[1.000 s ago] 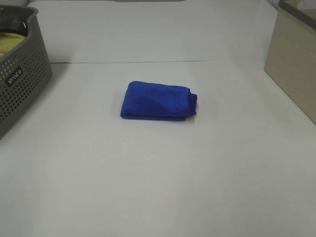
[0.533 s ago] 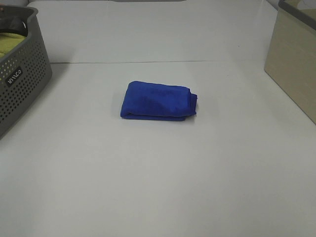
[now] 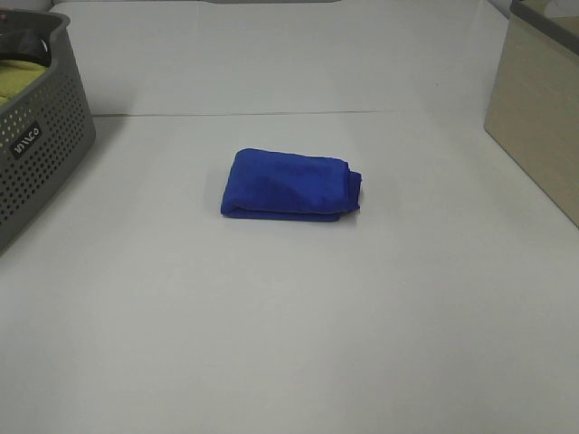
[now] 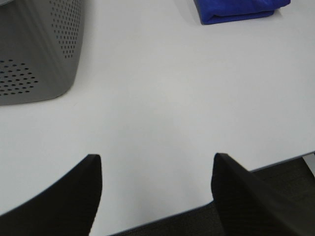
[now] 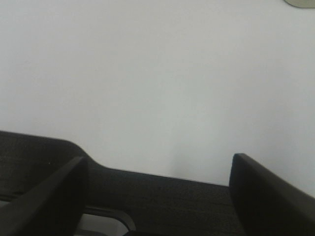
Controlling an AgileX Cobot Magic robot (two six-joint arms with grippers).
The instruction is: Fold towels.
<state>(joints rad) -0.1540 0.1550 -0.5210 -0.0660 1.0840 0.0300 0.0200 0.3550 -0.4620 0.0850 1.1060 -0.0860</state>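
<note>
Both end effectors wide apart and empty, left end effector point(image 4: 155, 189), right end effector point(image 5: 157, 196); towel point(image 3: 289, 184) folded, tag hidden.

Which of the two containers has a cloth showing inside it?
The grey perforated basket at the table's left; a yellow-green cloth shows inside. The beige box opposite shows no contents.

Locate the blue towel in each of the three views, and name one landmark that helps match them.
Exterior high: towel folded, near the middle of the table.
Left wrist: only a part shows, cut off by the frame's upper right edge.
Right wrist: not in it; only bare table and the open gripper.
Shared landmark: the grey perforated basket, also in the left wrist view; the right wrist view lacks it.
</note>
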